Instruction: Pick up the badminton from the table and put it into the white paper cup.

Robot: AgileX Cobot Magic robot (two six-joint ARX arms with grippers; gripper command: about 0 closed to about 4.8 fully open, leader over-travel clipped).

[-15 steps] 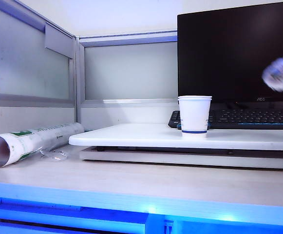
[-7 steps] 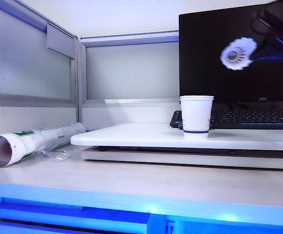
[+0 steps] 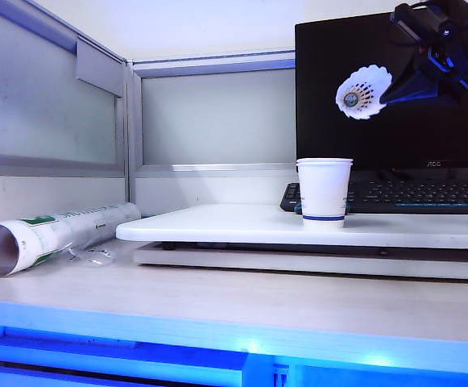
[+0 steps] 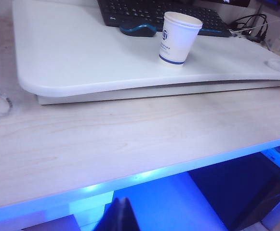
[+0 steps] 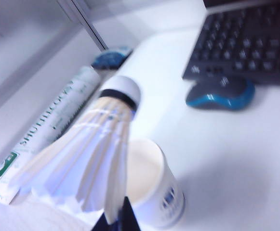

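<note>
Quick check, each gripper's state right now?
Left gripper: low in front of the desk, holding nothing; shut.
Right gripper: shut on the badminton, above and right of the white paper cup.

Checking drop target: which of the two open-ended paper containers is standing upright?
The white paper cup, upright on the table, mouth up, below the badminton held in the right gripper. The green-printed tube lies on its side.

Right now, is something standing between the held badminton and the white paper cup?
Nothing visible does. The right pincer holds the badminton in open air above and right of the white paper cup, whose mouth is uncovered.
</note>
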